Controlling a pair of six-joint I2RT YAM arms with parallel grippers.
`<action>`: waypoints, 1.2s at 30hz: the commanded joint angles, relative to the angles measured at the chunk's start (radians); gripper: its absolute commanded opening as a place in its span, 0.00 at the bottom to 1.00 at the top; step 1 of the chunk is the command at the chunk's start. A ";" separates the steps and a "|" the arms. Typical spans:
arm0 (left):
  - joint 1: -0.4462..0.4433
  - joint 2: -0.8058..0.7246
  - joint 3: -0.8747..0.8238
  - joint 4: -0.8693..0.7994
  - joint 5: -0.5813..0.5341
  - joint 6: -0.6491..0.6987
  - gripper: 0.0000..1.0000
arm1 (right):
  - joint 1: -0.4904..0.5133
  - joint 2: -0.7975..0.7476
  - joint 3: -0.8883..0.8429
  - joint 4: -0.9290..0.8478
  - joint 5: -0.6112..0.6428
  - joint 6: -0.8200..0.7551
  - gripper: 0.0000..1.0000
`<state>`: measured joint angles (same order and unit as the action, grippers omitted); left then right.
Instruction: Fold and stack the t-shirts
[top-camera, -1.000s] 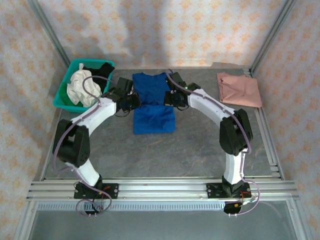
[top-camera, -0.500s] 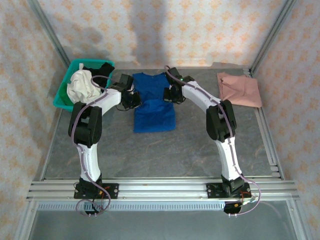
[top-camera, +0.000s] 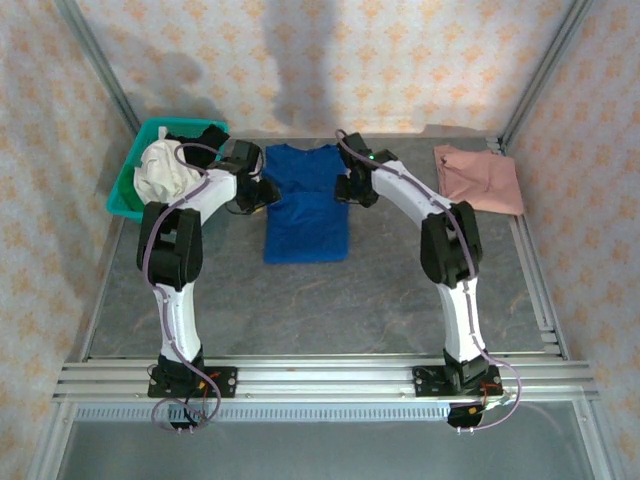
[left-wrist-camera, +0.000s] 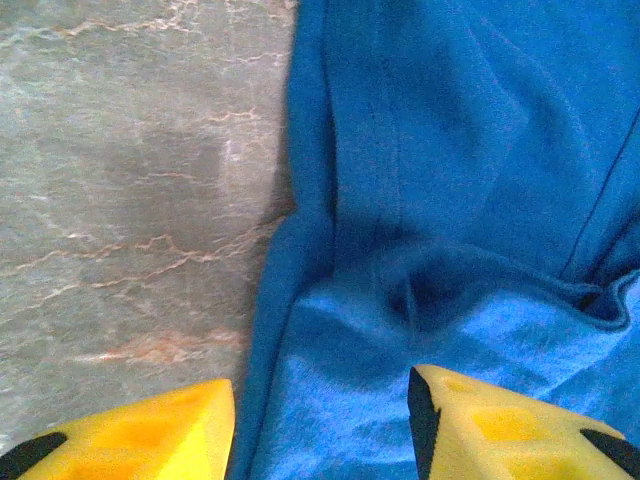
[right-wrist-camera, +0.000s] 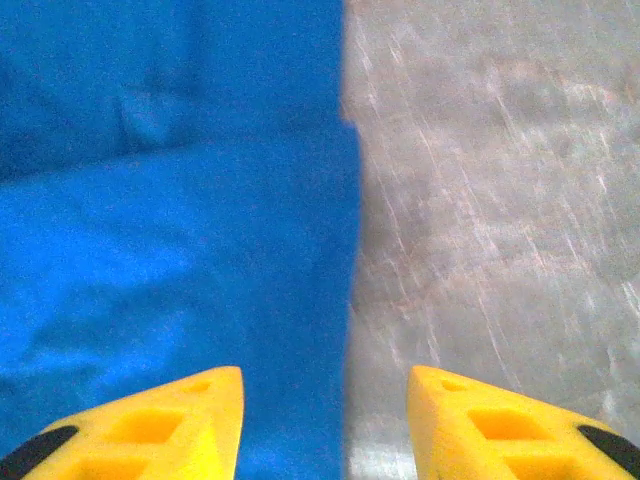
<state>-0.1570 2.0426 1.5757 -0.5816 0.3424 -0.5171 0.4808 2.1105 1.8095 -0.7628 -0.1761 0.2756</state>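
While both arms reach toward the far middle of the table (top-camera: 330, 300), the blue t-shirt (top-camera: 305, 205) lies flat between them, collar toward the back wall. A brighter layer of it is doubled over the near part.

Left gripper (top-camera: 262, 195) sits at the shirt's left edge. Wrist view: its yellow fingers (left-wrist-camera: 150, 430) stand partly apart, one over bare tabletop, the other over blue cloth, with the shirt's edge running up through the gap. Nothing pinched; the cloth lies loose and a bit rumpled just ahead of them.

Right gripper (top-camera: 352, 190) sits at the shirt's right edge, mirror case. Its fingers (right-wrist-camera: 480, 420) are parted about the same amount, one over cloth and one over table, with the straight shirt edge in the gap. No hold on anything.

The pink t-shirt (top-camera: 480, 180) is folded at the far right corner, well apart from the blue one, not stacked. A teal basket (top-camera: 125, 195) at the far left corner holds a white cloth (top-camera: 160, 172) and a black cloth (top-camera: 195, 135).
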 joint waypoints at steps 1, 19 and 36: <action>0.005 -0.084 -0.022 -0.053 -0.058 0.042 0.50 | 0.009 -0.142 -0.216 0.143 -0.008 0.034 0.47; -0.130 -0.277 -0.458 0.057 -0.097 0.034 0.37 | 0.123 -0.323 -0.692 0.473 -0.190 0.133 0.50; -0.109 -0.286 -0.507 0.070 -0.112 0.055 0.00 | 0.133 -0.293 -0.731 0.418 -0.149 0.109 0.05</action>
<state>-0.2787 1.7962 1.0973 -0.5098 0.2539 -0.4721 0.6167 1.8256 1.0874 -0.2890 -0.3733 0.4015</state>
